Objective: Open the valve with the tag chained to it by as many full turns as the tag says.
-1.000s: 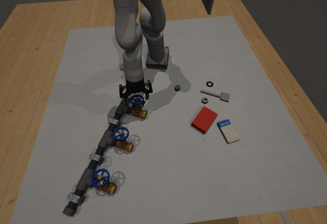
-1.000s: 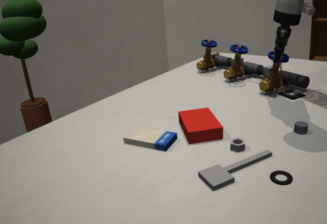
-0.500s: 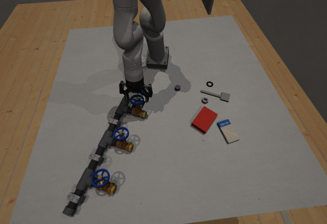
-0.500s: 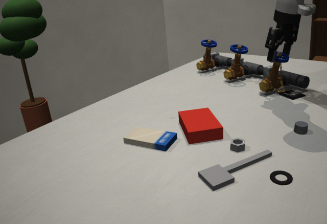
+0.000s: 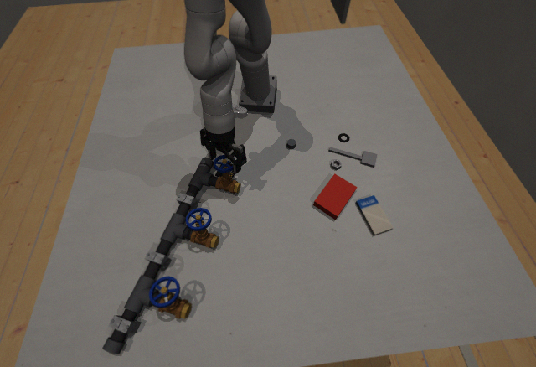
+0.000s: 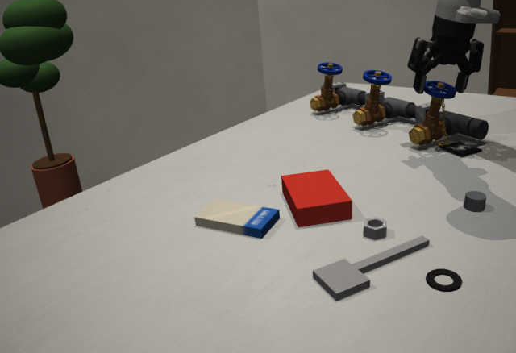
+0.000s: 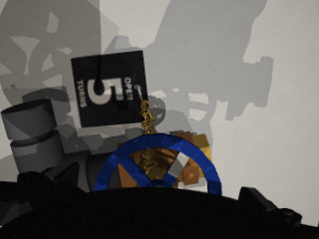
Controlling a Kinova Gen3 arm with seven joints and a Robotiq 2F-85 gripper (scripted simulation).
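Three brass valves with blue handwheels stand along a dark grey pipe (image 5: 164, 245). The valve nearest the arm's base (image 5: 224, 164) has a gold chain (image 7: 147, 119) to a black tag (image 7: 109, 89) on the mat, reading "OPEN 5 TURNS". It also shows in the exterior view (image 6: 439, 89), with the tag (image 6: 459, 147) beside it. My gripper (image 6: 439, 85) is open, pointing down, its fingers straddling this handwheel (image 7: 159, 164) on both sides without closing on it. The middle valve (image 5: 198, 221) and the far valve (image 5: 166, 294) stand free.
On the mat to the right lie a red block (image 5: 334, 195), a wooden block with a blue end (image 5: 373, 214), a nut (image 5: 337, 162), a grey paddle-shaped piece (image 5: 353, 155), a black ring (image 5: 343, 134) and a small grey cylinder (image 5: 291, 142). The arm's base (image 5: 258, 96) is behind.
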